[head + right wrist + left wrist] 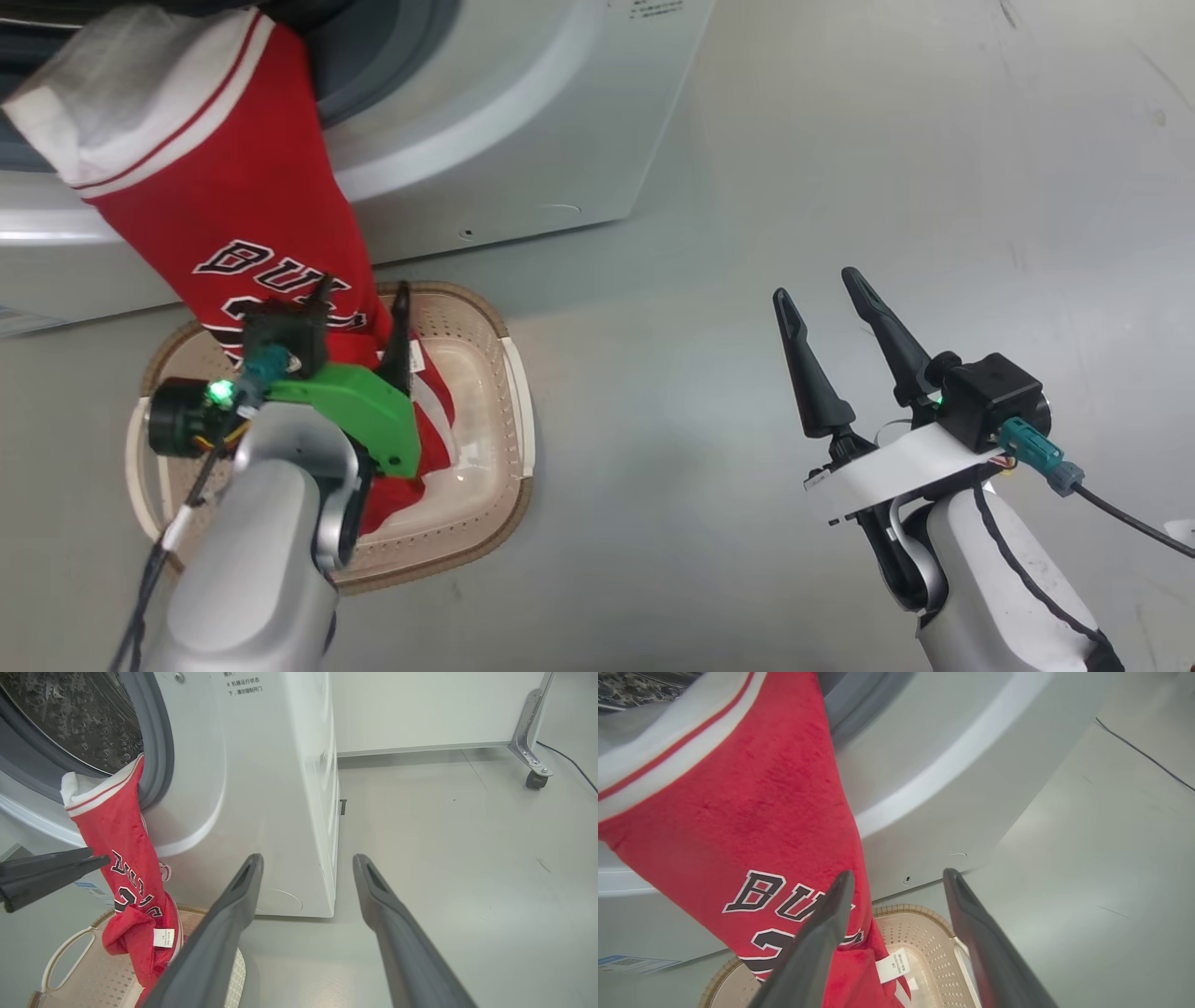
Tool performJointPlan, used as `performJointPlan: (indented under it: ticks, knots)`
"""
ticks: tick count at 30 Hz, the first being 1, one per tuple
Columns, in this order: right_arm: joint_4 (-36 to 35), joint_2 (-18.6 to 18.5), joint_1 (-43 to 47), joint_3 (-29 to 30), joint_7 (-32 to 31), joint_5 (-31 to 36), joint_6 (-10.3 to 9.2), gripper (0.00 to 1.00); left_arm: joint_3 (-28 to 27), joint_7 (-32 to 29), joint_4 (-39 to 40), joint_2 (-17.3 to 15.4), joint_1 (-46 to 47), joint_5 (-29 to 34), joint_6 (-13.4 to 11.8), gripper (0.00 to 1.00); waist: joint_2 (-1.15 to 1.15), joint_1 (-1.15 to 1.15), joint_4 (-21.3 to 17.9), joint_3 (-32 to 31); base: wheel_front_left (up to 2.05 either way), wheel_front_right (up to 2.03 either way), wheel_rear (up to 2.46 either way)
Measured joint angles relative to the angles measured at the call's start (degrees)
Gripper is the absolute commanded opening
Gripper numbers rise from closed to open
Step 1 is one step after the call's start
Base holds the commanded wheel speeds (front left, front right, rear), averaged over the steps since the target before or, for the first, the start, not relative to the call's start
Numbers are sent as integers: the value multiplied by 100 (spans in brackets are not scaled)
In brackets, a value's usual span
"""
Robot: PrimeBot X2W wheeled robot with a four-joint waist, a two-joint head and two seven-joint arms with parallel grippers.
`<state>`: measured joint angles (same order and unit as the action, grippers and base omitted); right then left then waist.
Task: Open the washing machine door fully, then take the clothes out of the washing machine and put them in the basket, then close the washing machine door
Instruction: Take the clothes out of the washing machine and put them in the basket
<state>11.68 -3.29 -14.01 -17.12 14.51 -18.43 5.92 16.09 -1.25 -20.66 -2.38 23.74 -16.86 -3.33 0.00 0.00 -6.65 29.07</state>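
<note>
The clothes, a red jersey with white trim, hang from the washing machine's drum opening, the lower end bunched in the cream basket on the floor. My left gripper hovers over the basket, open. In the left wrist view the jersey lies behind the left gripper's left finger, and I cannot tell whether they touch. My right gripper stands open over bare floor to the right of the machine. The washing machine door is out of view.
Grey floor stretches right of the machine. A white panel on a metal bracket with a caster stands at the back right, with a dark cable beside it. A blue label sits low on the machine's front.
</note>
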Motion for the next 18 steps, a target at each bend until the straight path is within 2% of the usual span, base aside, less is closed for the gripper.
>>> performJointPlan:
  ticks: [8,18]
  knots:
    - [19,9,-190,-103,0,-81,8,100,-285,-224,-610,-120,622,3,-78,100,0,0,-295,267,0,0,0]
    - [52,19,-321,-289,0,-396,51,100,-704,-332,-1326,-428,1219,3,-203,100,0,0,-659,395,0,0,0]
